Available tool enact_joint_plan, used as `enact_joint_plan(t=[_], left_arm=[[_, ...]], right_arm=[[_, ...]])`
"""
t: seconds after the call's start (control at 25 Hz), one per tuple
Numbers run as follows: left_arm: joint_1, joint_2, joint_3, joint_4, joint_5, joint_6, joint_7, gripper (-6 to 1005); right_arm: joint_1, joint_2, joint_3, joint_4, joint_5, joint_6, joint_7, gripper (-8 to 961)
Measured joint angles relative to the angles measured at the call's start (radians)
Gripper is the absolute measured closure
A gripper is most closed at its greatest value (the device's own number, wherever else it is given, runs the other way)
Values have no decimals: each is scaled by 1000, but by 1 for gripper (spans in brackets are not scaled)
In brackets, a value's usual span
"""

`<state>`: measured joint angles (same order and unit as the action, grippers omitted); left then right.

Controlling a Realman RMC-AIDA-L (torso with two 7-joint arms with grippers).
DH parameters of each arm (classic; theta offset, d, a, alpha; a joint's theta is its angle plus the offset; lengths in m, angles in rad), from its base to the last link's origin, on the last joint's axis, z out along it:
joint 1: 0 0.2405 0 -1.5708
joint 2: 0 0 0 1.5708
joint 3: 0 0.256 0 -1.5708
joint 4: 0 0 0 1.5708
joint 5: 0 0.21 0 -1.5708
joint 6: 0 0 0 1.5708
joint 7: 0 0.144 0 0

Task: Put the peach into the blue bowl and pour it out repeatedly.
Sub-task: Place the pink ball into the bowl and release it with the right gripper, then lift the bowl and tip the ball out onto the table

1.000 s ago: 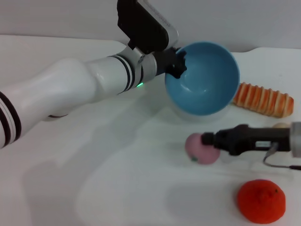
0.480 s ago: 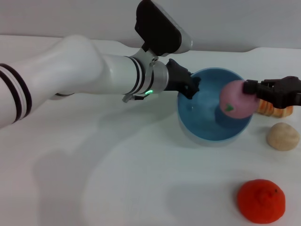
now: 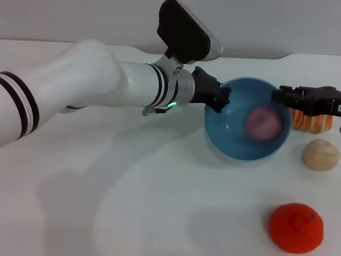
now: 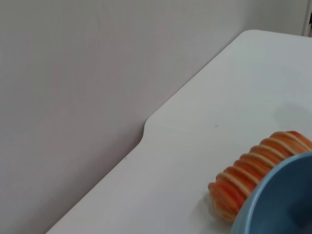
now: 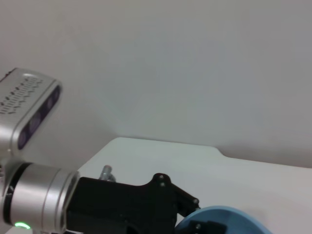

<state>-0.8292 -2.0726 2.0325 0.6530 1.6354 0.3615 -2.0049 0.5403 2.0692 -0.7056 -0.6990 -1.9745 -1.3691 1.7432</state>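
Note:
The blue bowl stands upright on the white table, right of centre in the head view. My left gripper is shut on its left rim. The pink peach is inside the bowl, blurred by motion. My right gripper hovers at the bowl's right rim, open and empty. The left wrist view shows a piece of the bowl's edge. The right wrist view shows the bowl's rim and my left gripper.
A striped orange bread toy lies just behind the bowl's right side and also shows in the left wrist view. A beige round lump sits right of the bowl. An orange-red bumpy fruit sits at the front right.
My right gripper lifted the peach from the table to over the bowl and let it go; it dropped inside. My left gripper moved the bowl toward the front right.

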Motion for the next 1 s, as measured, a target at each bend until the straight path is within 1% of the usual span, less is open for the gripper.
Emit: enact_joint_plan(t=[0.16,0.28,0.32,0.44,0.6,0.64,0.68,0.72,0.76,0.84,0.88,1.0], left_arm=[[4,0,0,0,0,-3,0,1001],[6,0,0,-1,0,-4,2,1001],[6,0,0,-1,0,-4,2,1001],[12,0,1,15,0,-20,11,1000],[16,1,15,44,0,-99,45,1000],[19,1,40,63,0,-158,90,1000],[19,1,40,63,0,-158,90,1001],[22,0,88,78,0,-233,152,1001],[22,0,88,78,0,-233,152,1001],[24,-3,161,91,-1,-329,217,1001],[26,-4,197,97,-1,-376,241,1001],[41,-4,316,131,-1,-543,314,1001]], right_arm=[[-8,0,0,0,22,16,-2,593],[-40,-1,1,4,99,20,-34,576],[-40,-1,1,4,99,20,-34,570],[-92,-2,22,8,174,27,-50,559],[-180,-2,100,50,283,27,-124,559],[-229,-3,158,87,336,23,-169,560],[-229,-3,158,87,336,23,-169,560],[-256,-3,195,106,359,22,-192,560],[-277,-4,225,121,370,21,-205,560],[-309,-4,273,141,378,20,-219,560],[-338,-4,308,160,379,19,-229,560],[-354,-4,330,180,379,19,-248,559]])
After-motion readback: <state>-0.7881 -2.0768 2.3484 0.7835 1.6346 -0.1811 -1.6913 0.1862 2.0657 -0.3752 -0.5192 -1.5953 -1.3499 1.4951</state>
